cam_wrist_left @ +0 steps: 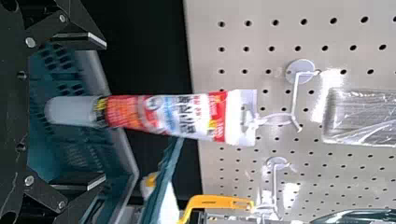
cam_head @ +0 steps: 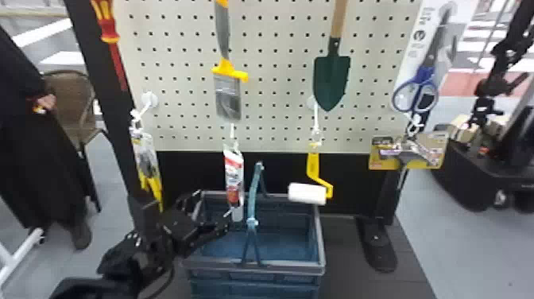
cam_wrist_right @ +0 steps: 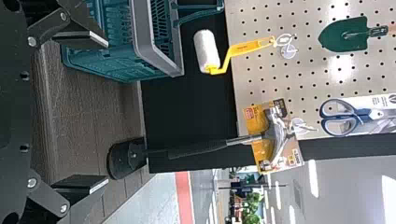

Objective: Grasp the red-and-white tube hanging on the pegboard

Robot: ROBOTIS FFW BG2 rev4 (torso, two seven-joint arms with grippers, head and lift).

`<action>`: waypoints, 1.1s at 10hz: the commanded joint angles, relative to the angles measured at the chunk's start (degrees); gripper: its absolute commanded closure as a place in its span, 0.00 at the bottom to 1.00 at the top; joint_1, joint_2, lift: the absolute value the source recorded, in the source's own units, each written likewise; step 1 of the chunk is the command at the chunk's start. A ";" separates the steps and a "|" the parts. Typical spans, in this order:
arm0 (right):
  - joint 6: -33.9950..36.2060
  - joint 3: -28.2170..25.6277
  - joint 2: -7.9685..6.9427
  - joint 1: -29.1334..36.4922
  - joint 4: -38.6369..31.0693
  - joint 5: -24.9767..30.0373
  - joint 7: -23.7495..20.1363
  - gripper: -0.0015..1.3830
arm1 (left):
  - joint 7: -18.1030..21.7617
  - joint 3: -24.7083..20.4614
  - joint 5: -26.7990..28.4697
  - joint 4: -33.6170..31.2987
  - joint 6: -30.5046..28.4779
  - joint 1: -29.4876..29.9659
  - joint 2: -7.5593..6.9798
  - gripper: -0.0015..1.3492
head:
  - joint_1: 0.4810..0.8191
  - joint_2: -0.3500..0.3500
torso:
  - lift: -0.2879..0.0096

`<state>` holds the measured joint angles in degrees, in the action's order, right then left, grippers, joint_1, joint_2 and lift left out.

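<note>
Pegboard (cam_head: 278, 51): pale perforated panel standing upright at the far side, with a black panel beneath it.
Red-and-white tube (cam_head: 233, 175): hangs cap down from a white tie on a hook, low and left of centre on the pegboard, directly under the paintbrush. Its lower end dips to the far rim of the basket.
Left hand (cam_head: 212, 212): enters from the near left, level with the tube's lower end. Its fingers (cam_wrist_left: 79, 37) are spread wide and hold nothing. The tube's white cap lies ahead of the fingertips and touches neither.
Right hand (cam_wrist_right: 100, 112): fingers wide apart with nothing held. It is well back from the pegboard, facing its right part.
Basket (cam_head: 320, 238): blue plastic crate on the dark floor mat below the pegboard, handle raised.
Paintbrush (cam_head: 227, 91): yellow-banded, bristles wrapped, hanging above the tube.
Trowel (cam_head: 331, 79): green blade and wooden handle, at the centre right of the pegboard.
Paint roller (cam_head: 306, 193): white sleeve on a yellow frame, hanging below the trowel and just right of the tube.
Scissors (cam_head: 415, 93): blue-handled, on a card at the far right.
Hammer (cam_head: 409, 151): on a yellow card, below the scissors.
Screwdriver (cam_head: 109, 35): red and yellow, at the upper left edge.
Packaged tool (cam_head: 147, 163): yellow-handled, hanging left of the tube.
</note>
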<state>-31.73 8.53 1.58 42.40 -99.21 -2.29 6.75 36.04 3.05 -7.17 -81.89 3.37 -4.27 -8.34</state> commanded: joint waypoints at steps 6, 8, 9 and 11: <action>0.00 0.35 0.00 -1.02 0.55 -0.26 -0.68 0.19 | 0.00 8.02 -1.35 16.99 0.32 -16.37 -0.89 0.22 | 0.20 0.50 | 0.63; 0.00 0.44 0.00 -1.39 0.97 -0.35 -1.12 0.19 | -0.09 10.13 -1.97 20.08 0.85 -18.71 -0.54 0.22 | 0.20 0.50 | 0.63; 0.00 0.44 0.00 -1.39 0.97 -0.53 -1.12 0.19 | 0.00 10.30 -2.14 20.08 0.94 -18.71 -0.54 0.29 | 0.20 0.50 | 0.63; 0.00 0.44 0.00 -1.27 1.26 -0.53 -1.12 0.19 | -0.71 10.57 -3.73 19.94 3.31 -18.09 -0.54 0.88 | 0.20 0.50 | 0.63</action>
<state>-31.73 8.96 1.58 41.10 -98.07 -2.81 5.62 35.29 13.60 -10.39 -61.91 5.96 -22.66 -8.88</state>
